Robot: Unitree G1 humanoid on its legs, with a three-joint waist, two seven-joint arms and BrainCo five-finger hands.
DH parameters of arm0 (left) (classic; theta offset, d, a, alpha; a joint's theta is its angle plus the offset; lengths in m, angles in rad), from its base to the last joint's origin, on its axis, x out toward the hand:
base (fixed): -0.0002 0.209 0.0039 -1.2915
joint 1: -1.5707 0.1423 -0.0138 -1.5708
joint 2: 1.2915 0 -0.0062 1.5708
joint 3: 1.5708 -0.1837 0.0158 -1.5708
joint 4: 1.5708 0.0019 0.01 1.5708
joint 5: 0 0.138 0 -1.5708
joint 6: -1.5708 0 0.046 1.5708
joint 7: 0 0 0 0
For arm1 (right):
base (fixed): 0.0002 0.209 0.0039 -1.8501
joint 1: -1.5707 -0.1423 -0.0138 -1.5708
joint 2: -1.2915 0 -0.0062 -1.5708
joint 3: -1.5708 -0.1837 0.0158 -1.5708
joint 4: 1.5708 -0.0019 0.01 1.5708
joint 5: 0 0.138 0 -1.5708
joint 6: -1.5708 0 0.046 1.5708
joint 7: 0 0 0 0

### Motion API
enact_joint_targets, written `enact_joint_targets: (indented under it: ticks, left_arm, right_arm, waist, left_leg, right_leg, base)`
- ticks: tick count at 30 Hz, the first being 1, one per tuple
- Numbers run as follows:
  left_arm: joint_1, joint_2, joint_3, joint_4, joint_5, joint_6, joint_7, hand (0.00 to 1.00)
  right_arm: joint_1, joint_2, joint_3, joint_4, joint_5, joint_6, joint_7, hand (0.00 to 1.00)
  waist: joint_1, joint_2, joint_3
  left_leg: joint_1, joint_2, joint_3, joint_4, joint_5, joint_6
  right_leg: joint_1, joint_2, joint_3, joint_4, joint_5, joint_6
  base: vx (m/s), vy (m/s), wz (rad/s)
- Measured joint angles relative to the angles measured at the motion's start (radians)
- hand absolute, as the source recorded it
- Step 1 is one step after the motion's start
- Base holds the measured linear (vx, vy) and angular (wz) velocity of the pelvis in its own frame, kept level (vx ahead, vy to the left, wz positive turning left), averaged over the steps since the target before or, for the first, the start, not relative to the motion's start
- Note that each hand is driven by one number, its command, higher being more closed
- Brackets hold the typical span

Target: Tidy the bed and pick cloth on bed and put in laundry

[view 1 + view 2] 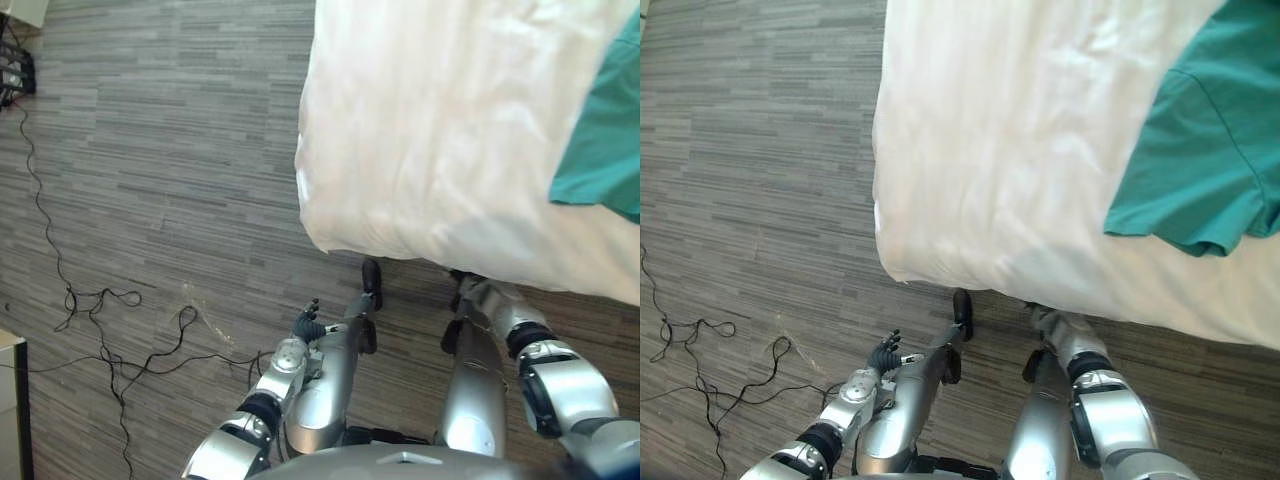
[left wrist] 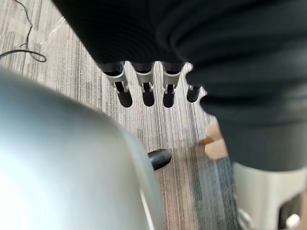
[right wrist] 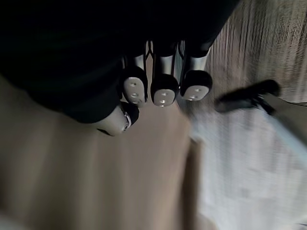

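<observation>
The green cloth [image 1: 1200, 160] is lying on the white bed [image 1: 1020, 150], towards the robot's right and well back from the near edge, with its hem spreading flat on the sheet and part of it running out of sight.

Neither hand is touching it. The left hand [image 1: 883, 354] is hanging low over the wooden floor [image 1: 150, 150] beside the bed's near corner, and in its wrist view its fingers [image 2: 146, 91] are pointing straight down and holding nothing. The right hand [image 3: 163, 88] is sitting just below the bed's near edge, its fingers loosely relaxed and gripping nothing, with a pale surface close in front of them that I am taking to be the bed's side.

The step in hand appears to be stepping along the bed to get in front of the cloth, and the right hand is the nearer one. To do the reach well, it is worth lifting that hand clear of the mattress edge first, so the fingers are not dragging the sheet, then coming down onto the near hem and gathering a fold rather than pinching a single layer, which is likely to slip.

The sheet looks slightly rumpled near the corner, so a low sweep is risking more creases. Open floor is lying to the left of the bed, giving room to step and turn; on the right the floor along the bed's near edge is leaving room for a sideways move.
</observation>
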Motion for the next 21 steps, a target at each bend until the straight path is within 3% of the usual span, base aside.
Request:
enact_joint_targets:
  ticks: [4, 7, 9, 15, 19, 21]
  left_arm:
    - [0.045, 0.001, 0.046, -0.015, 0.003, -0.002, -0.001, 0.0]
    - [0.065, 0.005, 0.084, -0.021, 0.026, 0.004, -0.002, 0.0]
    - [0.073, 0.015, 0.106, -0.027, 0.043, 0.029, -0.007, 0.0]
    - [0.102, 0.042, 0.163, -0.03, 0.081, 0.078, -0.039, 0.0]
    - [0.134, 0.045, 0.201, -0.032, 0.099, 0.095, -0.041, 0.0]
    - [0.169, 0.053, 0.215, -0.032, 0.101, 0.097, -0.041, 0.0]
  right_arm:
    - [0.121, -0.026, -0.192, -0.096, 0.133, -0.016, -0.032, 1.0]
    - [0.201, -0.01, -0.257, -0.183, 0.198, -0.044, -0.041, 1.0]
    - [0.285, 0.033, -0.313, -0.236, 0.233, -0.059, -0.049, 1.0]
    - [0.494, 0.149, -0.409, -0.368, 0.264, -0.07, -0.052, 1.0]
    - [0.572, 0.162, -0.432, -0.537, 0.264, -0.091, -0.065, 1.0]
    - [0.614, 0.191, -0.432, -0.72, 0.257, -0.105, -0.066, 1.0]
  waist:
    - [-0.034, -0.003, 0.002]
    - [-0.061, -0.019, 0.008]
    - [-0.084, -0.044, 0.01]
    - [-0.121, -0.165, -0.016]
    - [-0.137, -0.204, -0.053]
    - [-0.142, -0.22, -0.103]
  left_leg:
    - [0.059, 0.001, 0.015, -0.017, 0.0, 0.0]
    - [0.093, 0.006, 0.038, -0.02, -0.016, -0.005]
    - [0.126, 0.017, 0.059, -0.02, -0.029, -0.013]
    - [0.249, 0.055, 0.138, -0.019, -0.072, -0.028]
    - [0.311, 0.066, 0.177, -0.018, -0.1, -0.035]
    - [0.324, 0.07, 0.191, -0.018, -0.111, -0.038]
  right_leg:
    - [0.049, 0.003, 0.025, -0.018, 0.005, 0.006]
    - [0.074, 0.013, 0.05, -0.034, 0.006, 0.013]
    - [0.102, 0.027, 0.063, -0.05, 0.008, 0.016]
    - [0.198, 0.076, 0.134, -0.095, 0.012, 0.013]
    - [0.24, 0.09, 0.164, -0.104, 0.013, 0.013]
    - [0.247, 0.097, 0.174, -0.112, 0.013, 0.014]
  base:
    - [0.0, -0.004, -0.13]
    - [0.03, -0.007, -0.31]
    - [0.05, -0.023, -0.36]
    - [0.09, -0.031, -0.46]
    - [0.09, 0.001, -0.36]
    - [0.08, 0.001, -0.21]
